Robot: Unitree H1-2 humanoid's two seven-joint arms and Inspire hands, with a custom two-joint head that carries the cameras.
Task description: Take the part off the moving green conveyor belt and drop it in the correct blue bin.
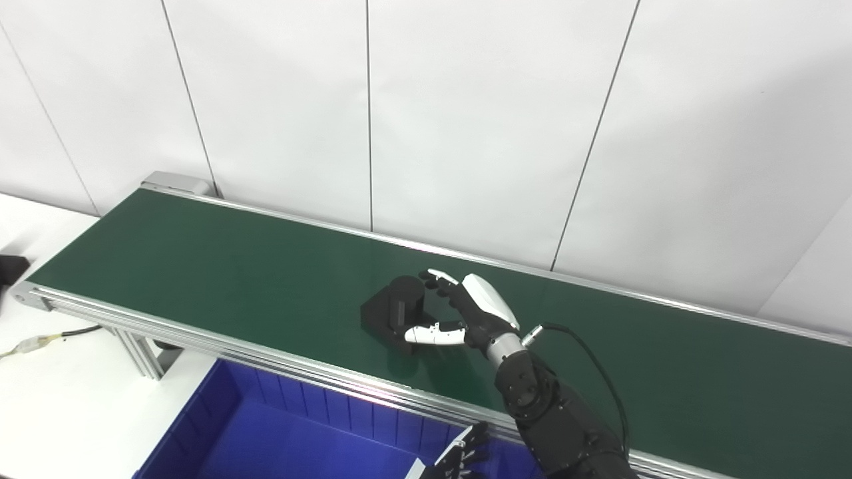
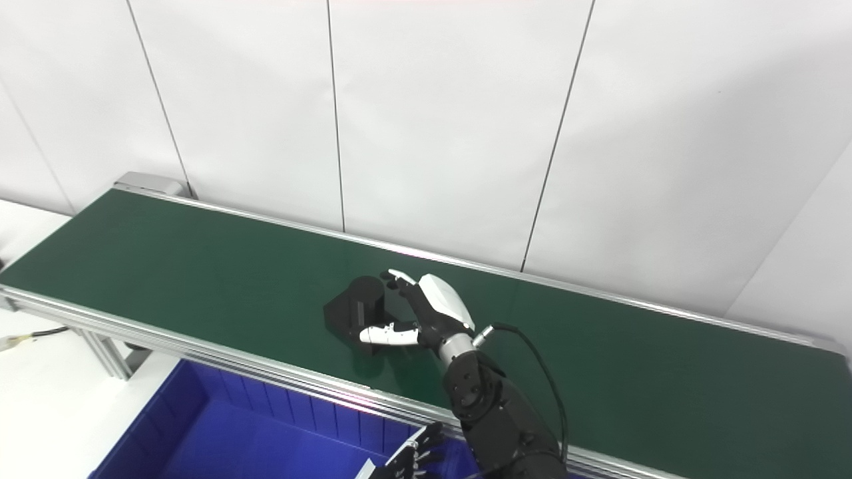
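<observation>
Nearest, the left hand (image 1: 459, 459) shows only spread fingertips above the blue bin (image 1: 279, 426), whose ribbed plastic interior looks bare. Beyond the bin, on the smooth green conveyor belt (image 1: 200, 266), the black part (image 1: 396, 309), a cylinder on a block, sits between the right hand's (image 1: 466, 309) fingers, curled around but not visibly clamped.
</observation>
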